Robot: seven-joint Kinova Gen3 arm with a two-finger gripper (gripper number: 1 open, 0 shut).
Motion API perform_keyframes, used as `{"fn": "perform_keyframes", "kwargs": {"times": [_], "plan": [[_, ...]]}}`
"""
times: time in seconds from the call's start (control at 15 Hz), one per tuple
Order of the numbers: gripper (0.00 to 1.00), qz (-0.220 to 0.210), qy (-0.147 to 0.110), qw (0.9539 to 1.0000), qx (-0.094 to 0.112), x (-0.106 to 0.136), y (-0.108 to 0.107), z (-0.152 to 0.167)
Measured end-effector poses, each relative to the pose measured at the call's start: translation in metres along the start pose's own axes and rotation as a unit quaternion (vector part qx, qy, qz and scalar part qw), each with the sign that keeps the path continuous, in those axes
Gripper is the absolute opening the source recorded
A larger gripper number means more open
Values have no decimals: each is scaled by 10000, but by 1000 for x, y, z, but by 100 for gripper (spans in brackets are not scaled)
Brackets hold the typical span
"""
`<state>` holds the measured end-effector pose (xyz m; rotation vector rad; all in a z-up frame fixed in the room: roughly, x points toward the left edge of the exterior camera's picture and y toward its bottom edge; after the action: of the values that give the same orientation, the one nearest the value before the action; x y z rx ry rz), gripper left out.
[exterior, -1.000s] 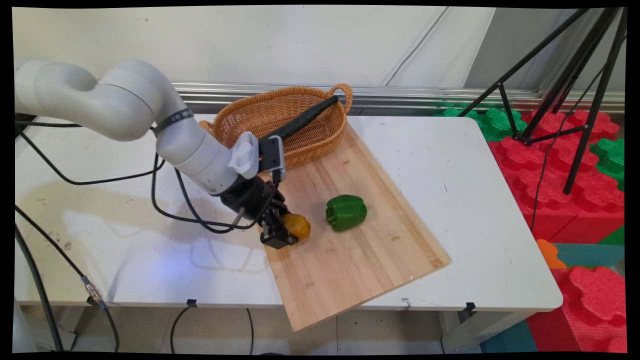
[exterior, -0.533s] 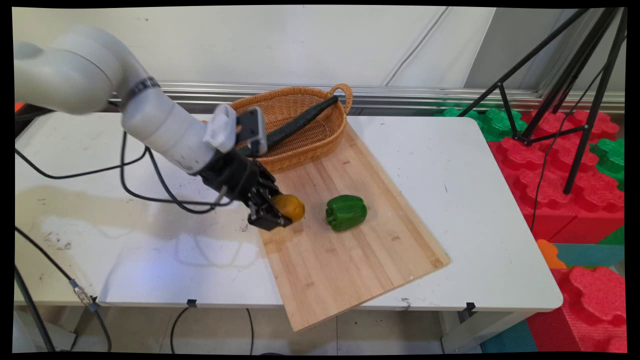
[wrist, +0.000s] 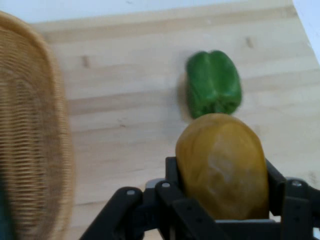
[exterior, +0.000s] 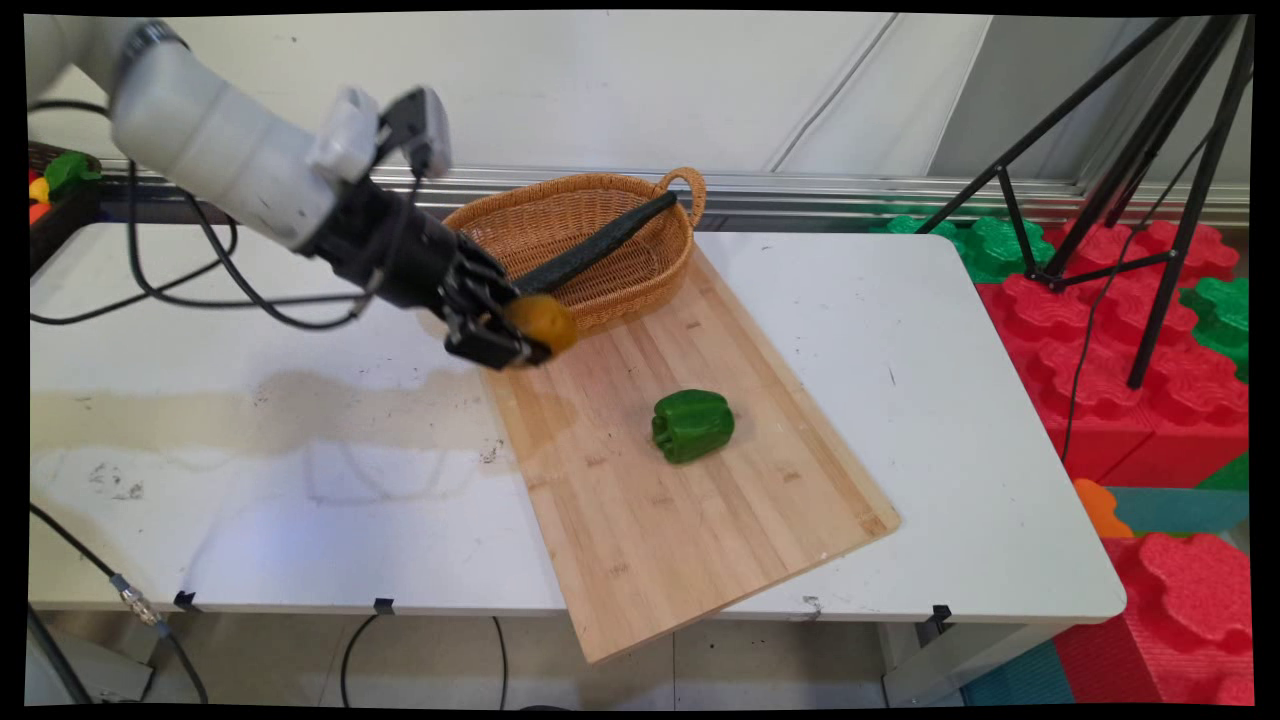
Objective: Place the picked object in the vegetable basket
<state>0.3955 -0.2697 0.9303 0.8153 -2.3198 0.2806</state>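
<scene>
One black tool (exterior: 520, 335) pinches a yellow-orange fruit (exterior: 541, 322) in the air beside the wicker basket (exterior: 600, 250), above the wooden board (exterior: 680, 500); a green pepper (exterior: 692, 425) lies on that board.

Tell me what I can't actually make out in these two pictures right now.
- Main view: the near side of the yellow-orange fruit, covered by the gripper.
- Main view: the dark long vegetable's lower end, behind the gripper.
- Hand view: the wicker basket, cut off by the left edge and blurred, the dark long vegetable in it mostly out of view.
- Hand view: the green pepper's near end, behind the fruit.
</scene>
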Motion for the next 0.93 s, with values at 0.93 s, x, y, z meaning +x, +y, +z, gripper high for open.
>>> {"fn": "perform_keyframes", "kwargs": {"times": [0.93], "plan": [[0, -453, 95, 9938, 1009, -13, -114, -28]]}}
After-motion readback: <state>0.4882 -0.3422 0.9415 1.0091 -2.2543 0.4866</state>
